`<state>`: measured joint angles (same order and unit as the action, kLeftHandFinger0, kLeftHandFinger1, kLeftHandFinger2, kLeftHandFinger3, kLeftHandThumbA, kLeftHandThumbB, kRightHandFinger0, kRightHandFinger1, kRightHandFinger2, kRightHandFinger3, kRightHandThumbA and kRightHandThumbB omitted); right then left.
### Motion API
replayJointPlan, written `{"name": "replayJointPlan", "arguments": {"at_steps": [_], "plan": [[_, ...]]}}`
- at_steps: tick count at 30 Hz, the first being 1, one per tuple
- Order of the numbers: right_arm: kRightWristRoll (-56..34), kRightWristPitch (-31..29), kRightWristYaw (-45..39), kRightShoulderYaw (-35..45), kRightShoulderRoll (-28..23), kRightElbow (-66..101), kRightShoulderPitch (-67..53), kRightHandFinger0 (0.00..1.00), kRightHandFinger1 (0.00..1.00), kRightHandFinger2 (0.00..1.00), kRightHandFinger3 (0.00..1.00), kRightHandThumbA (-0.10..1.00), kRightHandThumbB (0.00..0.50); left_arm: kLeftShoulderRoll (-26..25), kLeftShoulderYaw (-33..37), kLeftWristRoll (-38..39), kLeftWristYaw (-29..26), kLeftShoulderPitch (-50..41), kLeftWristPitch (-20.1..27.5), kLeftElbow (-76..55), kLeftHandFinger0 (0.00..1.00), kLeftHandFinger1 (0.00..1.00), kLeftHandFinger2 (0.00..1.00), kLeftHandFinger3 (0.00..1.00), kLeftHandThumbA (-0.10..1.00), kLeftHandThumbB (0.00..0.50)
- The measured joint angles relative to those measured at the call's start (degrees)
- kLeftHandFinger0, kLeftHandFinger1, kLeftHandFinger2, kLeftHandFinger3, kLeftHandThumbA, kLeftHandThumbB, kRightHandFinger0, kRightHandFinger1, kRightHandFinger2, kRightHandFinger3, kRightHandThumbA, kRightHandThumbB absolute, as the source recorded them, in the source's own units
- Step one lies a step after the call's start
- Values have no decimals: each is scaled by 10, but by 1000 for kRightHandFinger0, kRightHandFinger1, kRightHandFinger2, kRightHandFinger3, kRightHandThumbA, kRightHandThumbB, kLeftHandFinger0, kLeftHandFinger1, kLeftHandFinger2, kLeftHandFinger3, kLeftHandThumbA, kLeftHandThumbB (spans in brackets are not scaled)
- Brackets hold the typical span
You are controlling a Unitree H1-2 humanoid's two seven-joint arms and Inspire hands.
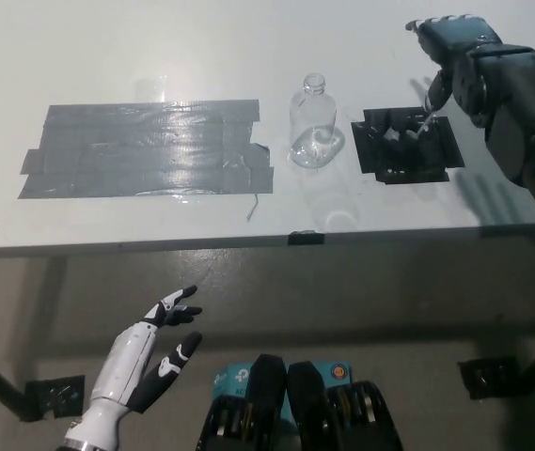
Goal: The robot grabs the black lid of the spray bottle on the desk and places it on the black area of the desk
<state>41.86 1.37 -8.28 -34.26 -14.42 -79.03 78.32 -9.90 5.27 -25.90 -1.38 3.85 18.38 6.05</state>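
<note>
The clear spray bottle [316,122] stands uncapped on the white desk [154,56], its neck bare. Just to its right lies the black square area [406,148]. My black right hand [455,52] hovers over that area's far right corner, open around the black lid [433,92]. The lid is hard to tell from the hand, but its thin pale tube [425,117] hangs down onto the black area. My white left hand [149,362] rests open at the lower left, below the desk's front edge.
A large patch of grey tape [145,150] covers the desk left of the bottle. The desk's front edge [248,242] runs across the middle of the picture, with floor below it and a desk foot [488,376] at the lower right.
</note>
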Motion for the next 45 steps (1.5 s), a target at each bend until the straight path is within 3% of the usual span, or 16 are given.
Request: {"name": "replayJointPlan", "arguments": {"at_steps": [4, 15, 24, 30, 33, 34, 45], "plan": [[-11, -6, -14, 13, 0, 0, 0, 1000, 1000, 1000, 1000, 1000, 500, 0, 0, 0, 0, 2, 0, 0, 774, 715, 746, 892, 1000, 0], [-27, -11, -19, 30, -11, 20, 0, 1000, 1000, 1000, 1000, 1000, 500, -2, 0, -1, 0, 8, -3, 0, 787, 712, 734, 874, 1000, 0], [-40, -7, -19, 83, -50, 197, -21, 1000, 1000, 1000, 1000, 1000, 496, -3, 1, 0, 0, 17, -3, 3, 819, 724, 732, 887, 1000, 0], [-51, 0, -21, 125, -54, 341, -90, 1000, 1000, 1000, 1000, 1000, 478, -3, 1, 0, 0, 17, -3, 11, 842, 743, 756, 914, 1000, 0], [-54, 4, -23, 140, -54, 396, -123, 1000, 1000, 1000, 1000, 1000, 458, -3, 1, 0, 1, 17, -4, 15, 856, 759, 785, 937, 1000, 0], [-56, 6, -24, 146, -55, 422, -139, 1000, 1000, 1000, 1000, 1000, 429, -3, 1, 0, 1, 18, -4, 17, 874, 769, 791, 945, 1000, 0], [-85, 14, -30, 178, -52, 651, -334, 1000, 1000, 1000, 1000, 1000, 419, -3, 1, 0, 1, 48, -5, 32, 890, 832, 884, 1000, 1000, 0]]}}
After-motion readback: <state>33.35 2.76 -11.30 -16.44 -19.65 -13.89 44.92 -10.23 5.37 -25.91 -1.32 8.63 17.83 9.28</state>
